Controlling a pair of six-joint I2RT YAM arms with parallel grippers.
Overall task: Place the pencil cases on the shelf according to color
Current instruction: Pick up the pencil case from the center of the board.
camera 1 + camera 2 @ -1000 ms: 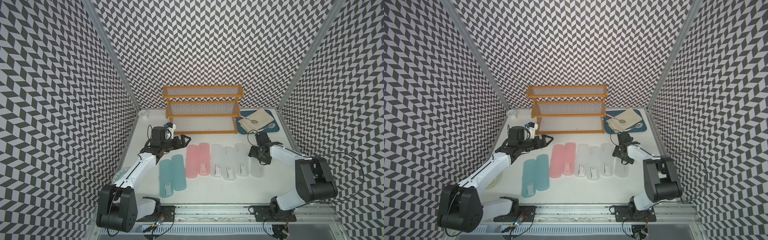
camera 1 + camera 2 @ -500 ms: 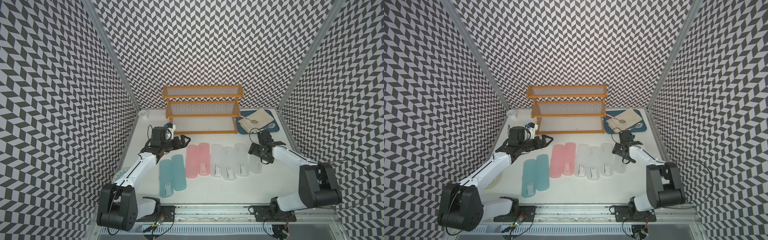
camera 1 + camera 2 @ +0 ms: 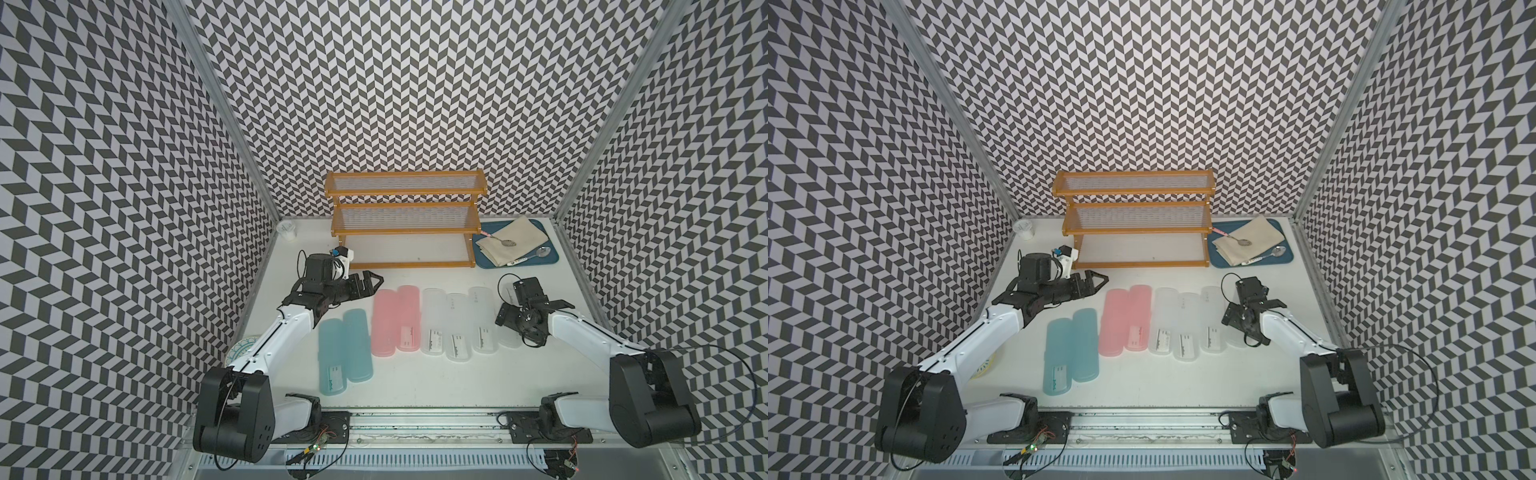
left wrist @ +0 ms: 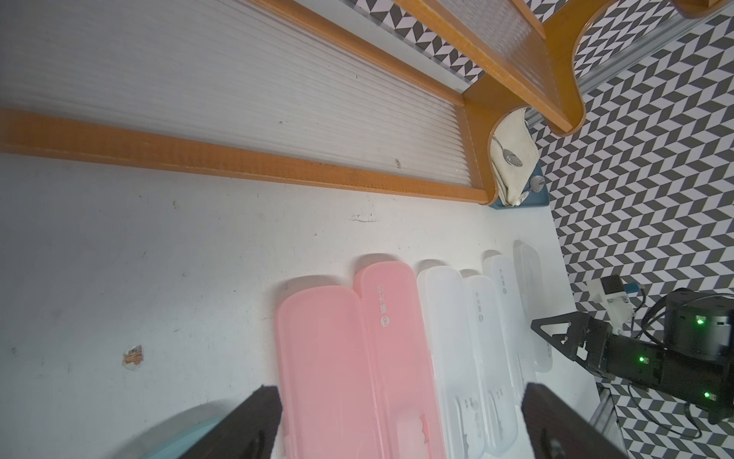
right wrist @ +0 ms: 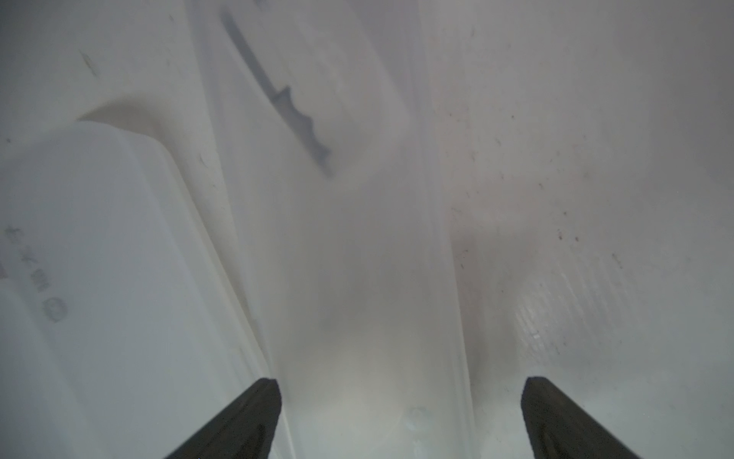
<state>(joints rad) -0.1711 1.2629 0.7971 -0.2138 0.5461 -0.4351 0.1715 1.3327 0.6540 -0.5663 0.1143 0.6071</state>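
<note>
1. The right gripper (image 5: 401, 397) points down over the outermost frosted white translucent plastic pencil case (image 5: 369, 278). Its black fingers (image 5: 254, 413) are spread wide to either side of the case and clamp on nothing (the close view is too blurred to tell whether a finger touches the case).
2. The left gripper (image 4: 397, 405) hovers empty with its fingers wide apart. It is well above the table, near the far ends of the 2 pink translucent plastic pencil cases (image 3: 384, 324).
3. All 8 cases lie flat on the white table (image 3: 415, 386), side by side in a row. The 2 teal-blue translucent plastic pencil cases (image 3: 332, 361) are nearest the left arm, then the pink pair, then the 4 frosted white cases (image 3: 434, 320) toward the right arm.
4. Behind the row, apart from it, the 3-tier orange-brown wooden shelf with pale mesh tiers (image 3: 405, 205) stands against the back wall.
5. Just beside the shelf, on the right arm's side, a blue tray (image 3: 548, 259) holds a folded beige cloth (image 3: 515, 237) and 2 spoons (image 3: 509, 242).
</note>
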